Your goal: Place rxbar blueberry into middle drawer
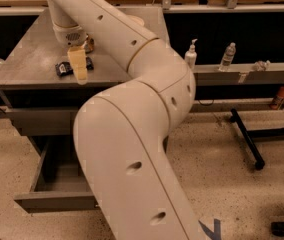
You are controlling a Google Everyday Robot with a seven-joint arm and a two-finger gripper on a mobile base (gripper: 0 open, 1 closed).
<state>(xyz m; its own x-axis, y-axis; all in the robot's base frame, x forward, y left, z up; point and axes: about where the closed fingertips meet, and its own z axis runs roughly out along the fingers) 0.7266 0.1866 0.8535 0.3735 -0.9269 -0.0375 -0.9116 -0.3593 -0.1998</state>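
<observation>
Dark-wrapped rxbar blueberry point(62, 68), print unreadable, lies partly behind the gripper point(80, 76) on the cabinet top point(29, 59); grip state unclear.

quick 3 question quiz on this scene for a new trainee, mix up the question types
1. True or false: the rxbar blueberry lies inside the middle drawer.
2. Where is the gripper?
A. above the cabinet top, right beside the rxbar blueberry
B. down inside the middle drawer
C. folded away out of view
3. Fill in the blank: the middle drawer is pulled ____.

Key: 1 false, the bar lies on the cabinet top. 2 A. 3 open.
</observation>
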